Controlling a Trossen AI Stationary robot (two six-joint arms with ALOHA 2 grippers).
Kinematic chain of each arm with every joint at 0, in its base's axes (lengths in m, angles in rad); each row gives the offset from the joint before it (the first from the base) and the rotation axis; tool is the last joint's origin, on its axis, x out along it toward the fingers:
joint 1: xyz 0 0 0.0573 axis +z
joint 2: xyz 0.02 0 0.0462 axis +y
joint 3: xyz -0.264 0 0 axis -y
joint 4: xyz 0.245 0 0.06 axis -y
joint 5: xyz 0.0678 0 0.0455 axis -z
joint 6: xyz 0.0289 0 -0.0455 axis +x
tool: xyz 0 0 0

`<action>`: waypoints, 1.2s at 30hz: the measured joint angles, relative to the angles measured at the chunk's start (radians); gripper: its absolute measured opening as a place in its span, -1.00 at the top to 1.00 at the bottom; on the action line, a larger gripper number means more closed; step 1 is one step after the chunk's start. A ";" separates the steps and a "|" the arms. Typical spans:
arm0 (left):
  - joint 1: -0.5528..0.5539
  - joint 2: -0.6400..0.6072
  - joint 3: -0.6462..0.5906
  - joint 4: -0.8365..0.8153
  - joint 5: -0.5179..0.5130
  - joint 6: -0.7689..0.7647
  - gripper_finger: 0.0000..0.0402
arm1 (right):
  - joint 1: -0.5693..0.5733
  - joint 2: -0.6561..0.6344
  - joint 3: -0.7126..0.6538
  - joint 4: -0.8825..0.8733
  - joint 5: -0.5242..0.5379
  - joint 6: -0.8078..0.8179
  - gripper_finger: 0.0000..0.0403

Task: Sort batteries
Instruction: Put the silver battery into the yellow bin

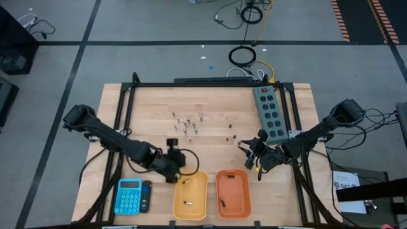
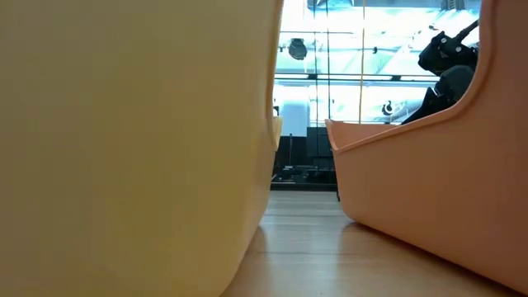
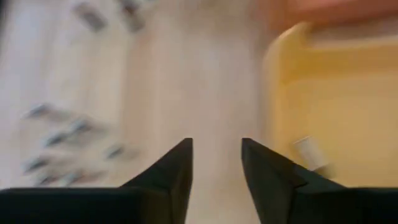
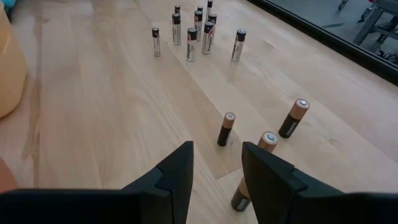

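Near the bench's front edge, my left pincer (image 1: 173, 170) is hanging released beside the yellow plastic tray (image 1: 198, 202); my released right pincer (image 4: 216, 180) is holding still beside upright copper-topped batteries (image 4: 226, 129), risking toppling neighbours.

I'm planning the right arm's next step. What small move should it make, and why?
Probably ease the right gripper forward and down over the nearest copper-topped battery, then shut. Its fingers stand open and empty, and that battery stands upright just ahead of the gap, apart from its two neighbours.
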 joint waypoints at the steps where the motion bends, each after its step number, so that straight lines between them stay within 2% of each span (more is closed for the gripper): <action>1: 0.006 -0.005 0.000 -0.052 -0.035 -0.007 0.18 | 0.000 0.000 0.000 0.000 0.000 0.000 0.37; 3: 0.019 -0.005 -0.001 -0.148 -0.076 -0.008 0.10 | 0.000 0.000 0.000 0.000 0.000 -0.001 0.37; 5: 0.034 0.000 -0.009 -0.212 -0.073 -0.003 0.07 | 0.000 0.000 0.000 0.000 0.000 -0.002 0.37; 10: 0.084 0.033 -0.039 -0.222 -0.071 0.011 0.06 | 0.000 0.000 0.000 -0.001 0.000 -0.007 0.37; 14: 0.131 0.065 -0.039 -0.231 -0.070 -0.044 0.07 | 0.000 0.000 0.000 -0.004 -0.013 -0.009 0.37; 22: 0.191 0.097 -0.041 -0.264 -0.134 -0.038 0.22 | 0.000 0.000 0.000 -0.002 -0.026 -0.031 0.37; 26: 0.229 0.058 -0.132 -0.178 -0.132 -0.024 0.23 | 0.002 0.000 0.000 -0.002 -0.026 -0.035 0.37; 36: 0.340 -0.127 -0.420 0.147 0.001 -0.089 0.23 | 0.020 0.000 0.000 0.002 -0.017 -0.044 0.37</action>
